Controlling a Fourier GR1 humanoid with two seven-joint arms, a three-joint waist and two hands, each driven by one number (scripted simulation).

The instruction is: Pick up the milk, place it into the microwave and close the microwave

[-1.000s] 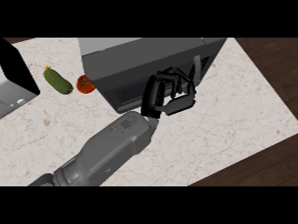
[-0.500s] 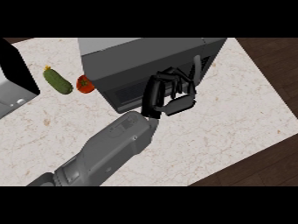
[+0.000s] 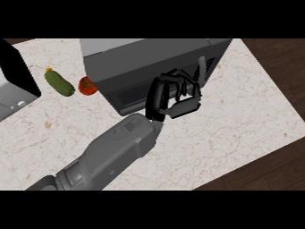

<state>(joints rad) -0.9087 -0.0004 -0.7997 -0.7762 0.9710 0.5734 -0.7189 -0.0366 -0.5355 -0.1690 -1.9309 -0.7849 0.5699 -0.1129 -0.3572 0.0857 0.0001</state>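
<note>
A pale stone counter [image 3: 247, 112] fills the frame. At upper centre sits the grey microwave [image 3: 141, 58], door apparently swung to. A grey forearm rises from the lower left, its black left hand [image 3: 171, 96] against the door front, fingers loosely bent and holding nothing. The milk is nowhere visible, presumably inside. Closing looks nearly finished; next, press the door flush. A cucumber [image 3: 60, 83] and tomato [image 3: 86, 86] lie upper left.

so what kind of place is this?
Likely a kitchen: a microwave on a pale stone-look counter, a green cucumber and a red vegetable beside it, wood floor past the edge.
</note>
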